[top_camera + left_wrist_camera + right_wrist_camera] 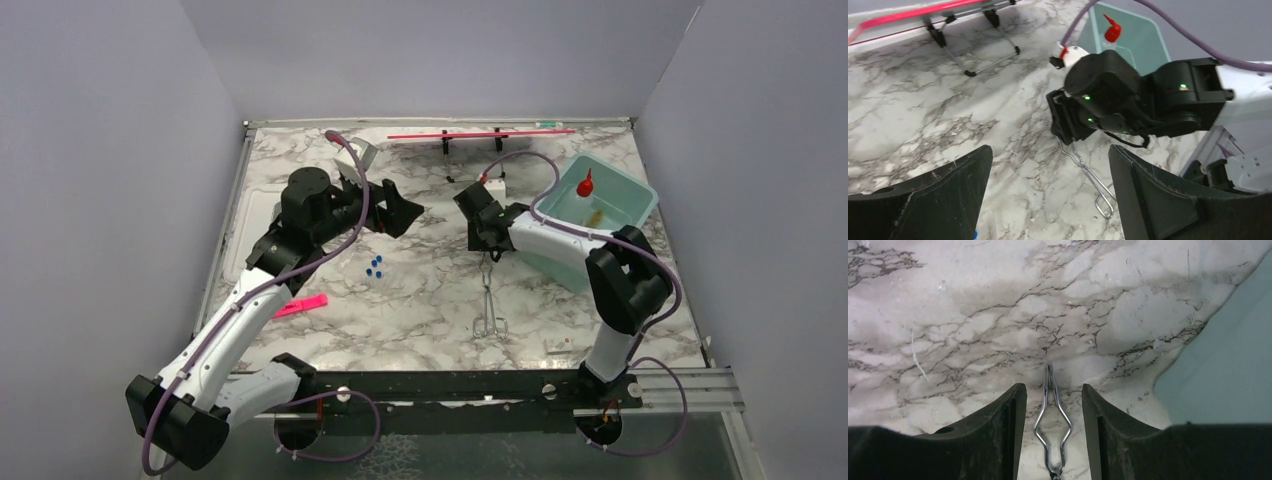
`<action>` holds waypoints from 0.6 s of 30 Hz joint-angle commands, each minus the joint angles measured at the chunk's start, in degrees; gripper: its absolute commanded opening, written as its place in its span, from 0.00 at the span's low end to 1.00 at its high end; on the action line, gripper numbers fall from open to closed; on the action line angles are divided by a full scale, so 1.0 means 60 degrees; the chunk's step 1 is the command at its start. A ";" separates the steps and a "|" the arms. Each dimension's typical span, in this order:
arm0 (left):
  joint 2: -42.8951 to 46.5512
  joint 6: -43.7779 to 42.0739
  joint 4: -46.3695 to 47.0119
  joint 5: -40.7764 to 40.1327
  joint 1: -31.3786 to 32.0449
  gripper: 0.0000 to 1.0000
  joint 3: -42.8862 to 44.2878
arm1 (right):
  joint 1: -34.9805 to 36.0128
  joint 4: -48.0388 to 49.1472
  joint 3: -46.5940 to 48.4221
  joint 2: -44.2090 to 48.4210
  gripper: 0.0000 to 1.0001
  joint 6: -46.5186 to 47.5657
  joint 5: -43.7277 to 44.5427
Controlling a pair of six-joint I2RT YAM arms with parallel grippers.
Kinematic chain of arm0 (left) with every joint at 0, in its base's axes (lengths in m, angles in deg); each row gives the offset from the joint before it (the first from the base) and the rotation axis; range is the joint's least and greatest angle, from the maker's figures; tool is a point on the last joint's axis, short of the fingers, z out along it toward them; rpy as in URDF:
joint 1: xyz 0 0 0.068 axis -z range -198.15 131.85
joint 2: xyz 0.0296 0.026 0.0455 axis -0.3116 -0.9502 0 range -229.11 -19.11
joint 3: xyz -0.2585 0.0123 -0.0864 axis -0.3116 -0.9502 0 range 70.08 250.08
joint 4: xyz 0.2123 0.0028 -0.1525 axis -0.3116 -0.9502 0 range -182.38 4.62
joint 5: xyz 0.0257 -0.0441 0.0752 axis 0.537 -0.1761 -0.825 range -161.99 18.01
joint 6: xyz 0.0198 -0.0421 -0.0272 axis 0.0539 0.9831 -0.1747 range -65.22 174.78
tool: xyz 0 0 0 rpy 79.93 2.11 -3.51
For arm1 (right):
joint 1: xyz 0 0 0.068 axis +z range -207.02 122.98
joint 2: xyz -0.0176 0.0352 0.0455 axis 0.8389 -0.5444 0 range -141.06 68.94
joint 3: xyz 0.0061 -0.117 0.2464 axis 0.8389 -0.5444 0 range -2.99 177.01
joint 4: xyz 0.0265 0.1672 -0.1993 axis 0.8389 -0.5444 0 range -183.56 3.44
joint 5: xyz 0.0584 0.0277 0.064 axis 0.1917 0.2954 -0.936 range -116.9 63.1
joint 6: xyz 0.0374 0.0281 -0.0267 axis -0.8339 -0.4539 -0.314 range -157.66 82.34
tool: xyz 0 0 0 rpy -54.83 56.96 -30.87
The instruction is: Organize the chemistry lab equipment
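Left fingers (943, 195) gape empty; right fingers (1003, 435), parted, straddle forceps (1050, 374) on marble table (973, 315).

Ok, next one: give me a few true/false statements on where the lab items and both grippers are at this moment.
1. The forceps lie on the table, outside the teal bin. True.
2. The squeeze bottle stands on the table beside the bin. False: it is inside the bin.
3. The right gripper straddles the forceps with its jaws apart. True.
4. The left gripper is shut on a tube. False: it is open and empty; the blue-capped tubes lie on the table.
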State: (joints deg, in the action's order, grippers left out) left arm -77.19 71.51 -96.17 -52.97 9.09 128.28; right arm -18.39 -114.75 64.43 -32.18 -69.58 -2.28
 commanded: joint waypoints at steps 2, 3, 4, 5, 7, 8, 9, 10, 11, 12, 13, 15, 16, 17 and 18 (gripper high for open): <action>-0.0272 0.0113 0.0953 0.1168 0.0365 0.87 -0.0249 | 0.0032 0.1325 -0.0162 -0.0532 0.47 -0.0262 0.0811; -0.0330 0.0130 0.0973 0.1119 0.0430 0.86 -0.0264 | 0.0023 0.1529 -0.0261 -0.0594 0.46 -0.0252 0.0784; -0.0387 0.0176 0.0969 0.1013 0.0495 0.86 -0.0265 | 0.0032 0.1734 -0.0341 -0.0672 0.44 -0.0236 0.0741; -0.0436 0.0222 0.0956 0.0935 0.0524 0.86 -0.0258 | 0.0024 0.1963 -0.0408 -0.0729 0.43 -0.0219 0.0721; -0.0515 0.0233 0.0938 0.0859 0.0540 0.85 -0.0229 | 0.0035 0.2243 -0.0538 -0.0854 0.41 -0.0269 0.0716; -0.0551 0.0230 0.0916 0.0795 0.0542 0.85 -0.0199 | 0.0025 0.2376 -0.0617 -0.0889 0.39 -0.0287 0.0729; -0.0598 0.0236 0.0889 0.0729 0.0542 0.85 -0.0151 | 0.0024 0.2534 -0.0724 -0.0915 0.39 -0.0313 0.0761; -0.0653 0.0232 0.0869 0.0702 0.0542 0.85 -0.0117 | 0.0022 0.2717 -0.0857 -0.0921 0.38 -0.0324 0.0773; -0.0702 0.0242 0.0856 0.0683 0.0553 0.85 -0.0073 | 0.0029 0.2857 -0.0963 -0.0951 0.38 -0.0320 0.0787; -0.0734 0.0258 0.0860 0.0682 0.0556 0.85 -0.0051 | 0.0022 0.2960 -0.1053 -0.0978 0.37 -0.0330 0.0802; -0.0774 0.0288 0.0855 0.0669 0.0568 0.85 -0.0034 | 0.0023 0.2984 -0.1099 -0.1014 0.34 -0.0357 0.0803; -0.0836 0.0331 0.0852 0.0618 0.0584 0.83 -0.0038 | 0.0019 0.2772 -0.1114 -0.1072 0.26 -0.0534 0.0894; -0.0859 0.0331 0.0854 0.0540 0.0597 0.83 -0.0063 | 0.0017 0.2671 -0.1132 -0.1057 0.22 -0.0632 0.0917; -0.0852 0.0332 0.0828 0.0396 0.0600 0.83 -0.0092 | 0.0019 0.2650 -0.1164 -0.1002 0.16 -0.0653 0.0940; -0.0852 0.0343 0.0794 0.0221 0.0601 0.82 -0.0114 | 0.0008 0.2631 -0.1236 -0.0909 0.13 -0.0687 0.0982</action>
State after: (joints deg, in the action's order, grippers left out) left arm -82.18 72.93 -93.11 -49.14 12.37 127.14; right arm -18.39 -98.55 59.03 -36.84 -71.61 0.91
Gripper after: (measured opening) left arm 0.832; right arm 0.189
